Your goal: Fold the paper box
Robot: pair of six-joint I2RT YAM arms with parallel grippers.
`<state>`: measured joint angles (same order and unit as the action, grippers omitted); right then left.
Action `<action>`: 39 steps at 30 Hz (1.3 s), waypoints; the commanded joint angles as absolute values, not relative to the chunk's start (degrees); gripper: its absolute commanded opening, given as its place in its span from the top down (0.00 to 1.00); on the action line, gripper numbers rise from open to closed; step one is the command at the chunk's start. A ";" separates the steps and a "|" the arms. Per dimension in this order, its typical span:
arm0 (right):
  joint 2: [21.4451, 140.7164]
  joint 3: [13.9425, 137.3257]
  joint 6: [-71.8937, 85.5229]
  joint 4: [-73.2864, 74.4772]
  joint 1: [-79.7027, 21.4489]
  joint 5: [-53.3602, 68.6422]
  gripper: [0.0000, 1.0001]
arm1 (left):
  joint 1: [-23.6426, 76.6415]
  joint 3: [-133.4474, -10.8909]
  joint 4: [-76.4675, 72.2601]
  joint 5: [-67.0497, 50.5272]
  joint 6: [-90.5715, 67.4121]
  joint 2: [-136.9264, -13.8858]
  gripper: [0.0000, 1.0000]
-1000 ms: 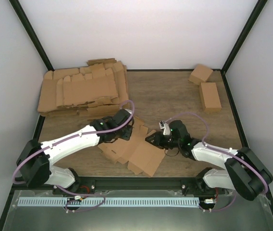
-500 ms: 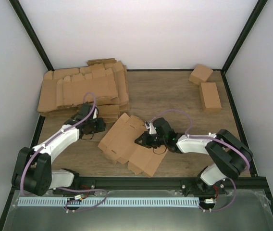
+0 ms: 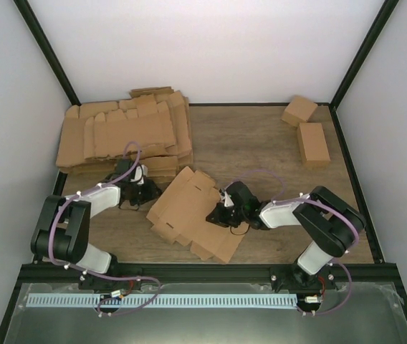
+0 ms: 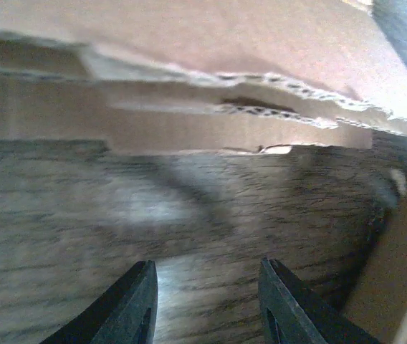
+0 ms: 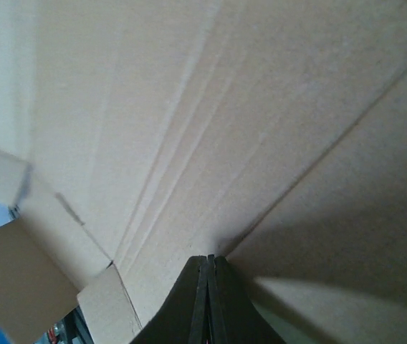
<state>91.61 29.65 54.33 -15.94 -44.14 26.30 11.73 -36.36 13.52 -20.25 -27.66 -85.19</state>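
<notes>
step: I judge first fold just starting; paper box (image 3: pixel 189 211) lies flat between both arms | right gripper (image 5: pixel 208 259) closed, tips pressing its panel, gripping nothing | left gripper (image 4: pixel 207 278) parted, empty, just beside its left edge | next: I need one flap raised along its crease

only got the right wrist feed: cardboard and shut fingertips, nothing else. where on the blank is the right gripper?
Observer: The right gripper is near the middle of the paper box, an unfolded blank mid-table.
Operator: left arm?
Observer: The left gripper is off the blank's left side, fingers apart over bare table, holding nothing.
Operator: anything near it?
Observer: The pile of blanks lies just beyond it, back left.
</notes>
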 commanded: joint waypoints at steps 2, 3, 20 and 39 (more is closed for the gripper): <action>94.53 29.16 52.71 -17.60 -44.57 26.05 0.99 | 11.88 -35.71 8.58 -29.71 -27.07 -89.16 0.59; 95.06 29.18 52.63 -17.79 -44.61 26.04 0.99 | 12.25 -35.74 7.94 -31.78 -26.88 -89.37 0.59; 94.66 28.22 51.00 -23.15 -44.74 28.04 0.99 | 19.66 -35.98 11.07 -42.02 -27.03 -81.52 0.48; 91.59 24.36 51.33 -27.86 -44.74 28.00 0.95 | 22.35 -34.30 8.03 -48.14 -31.20 -75.77 0.38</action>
